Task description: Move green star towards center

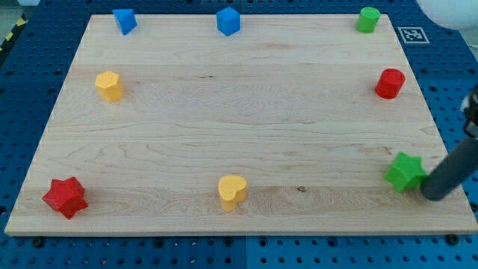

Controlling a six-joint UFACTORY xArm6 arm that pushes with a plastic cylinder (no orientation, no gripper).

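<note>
A pale wooden board (pixel 239 149) is seen filling most of the view, laid on a blue perforated table (pixel 22 75). A printed marker tag (pixel 412 34) is noted just off the board's top right corner.

Eight blocks are ranged round the board's edges; its middle is left bare. Along the top: a blue block (pixel 124 20) of unclear shape at the left, a blue cube (pixel 228 21) near the middle, a green cylinder (pixel 367 19) at the right. On the view's left side a yellow block (pixel 109 86), roughly hexagonal, is recorded; on the right side a red cylinder (pixel 390 83). Along the bottom: a red star (pixel 65 197) at the left corner, a yellow heart (pixel 232 192) near the middle.

The green star (pixel 404 172) is found at the bottom right, close to the board's right edge and far from centre.

The dark rod is seen entering from the view's right, slanted down. My tip (pixel 433 195) is set on the board just to the right of the star and slightly below it, touching or nearly so; contact cannot be confirmed. Nothing is held, as the rod has nothing to close.

Key relation: the star lies to the upper left of the tip, and the centre lies further along much the same line. A push toward the view's upper left is judged to be called for. No block is seen in that path.
</note>
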